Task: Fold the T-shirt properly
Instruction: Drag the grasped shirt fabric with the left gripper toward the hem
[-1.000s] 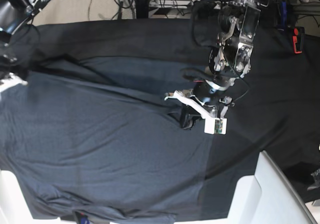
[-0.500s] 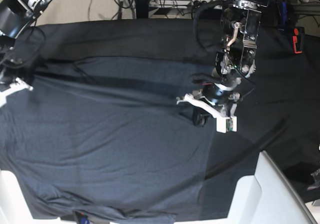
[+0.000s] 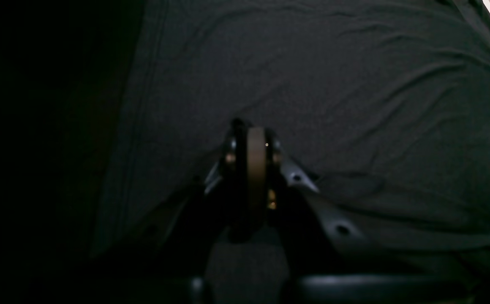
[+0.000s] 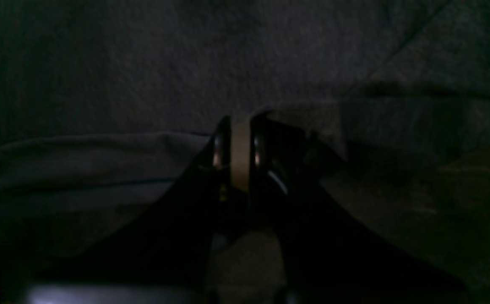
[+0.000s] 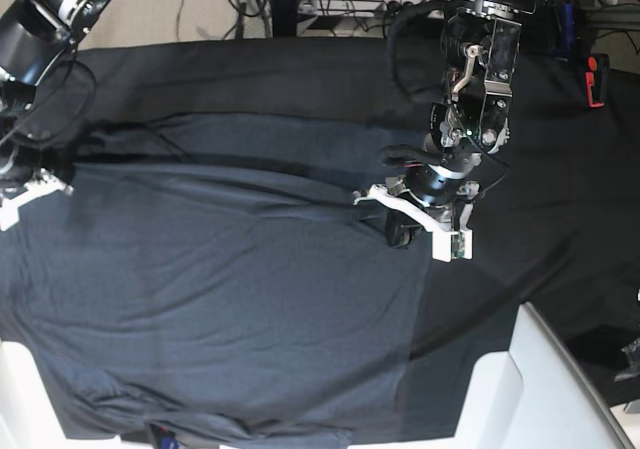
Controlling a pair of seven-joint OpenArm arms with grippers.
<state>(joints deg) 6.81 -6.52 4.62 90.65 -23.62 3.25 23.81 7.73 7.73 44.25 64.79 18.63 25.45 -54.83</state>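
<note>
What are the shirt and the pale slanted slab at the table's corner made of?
The T-shirt looks like soft matte knit fabric: it wrinkles and drapes in folds. The slab seems rigid, smooth, off-white, perhaps plastic or painted board; straight edges, no creases. Hard to be sure.

Left of the left arm (image 5: pixel 470 99), the T-shirt (image 5: pixel 220 279) is held up by its edge between the two grippers, and a white panel (image 5: pixel 545 389) below seems to block that corner.
</note>
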